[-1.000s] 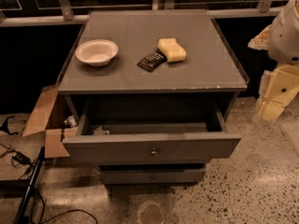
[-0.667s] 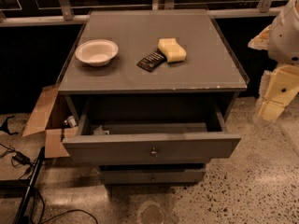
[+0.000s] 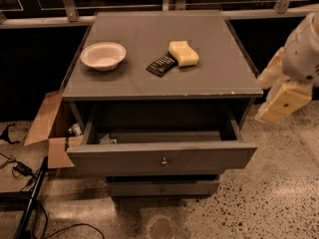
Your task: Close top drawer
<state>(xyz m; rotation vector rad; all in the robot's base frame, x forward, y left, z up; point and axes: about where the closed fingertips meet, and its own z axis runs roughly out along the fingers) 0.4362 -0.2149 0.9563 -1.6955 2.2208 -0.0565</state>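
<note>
A white robot arm [image 3: 304, 49] reaches in from the right edge. Its cream end effector [image 3: 282, 94] hangs just off the right front corner of the grey cabinet surface [image 3: 214, 76], apart from it. Whether it is open or closed cannot be told, and nothing shows in its grasp. The wide grey wooden drawer [image 3: 124, 157] stands pulled out beneath the surface, well forward of the narrower lower drawer front [image 3: 199, 187]. Speckled floor [image 3: 269, 198] lies open in front and to the right.

Wide grey drawer [image 3: 204, 157] at 6 o'clock, standing well out from the cabinet [image 3: 159, 78], level, open top showing. Plain flat front panel, one small round metal knob [image 3: 164, 161] at centre. Cream gripper [image 3: 277, 88] at 3 o'clock, apart from it.
</note>
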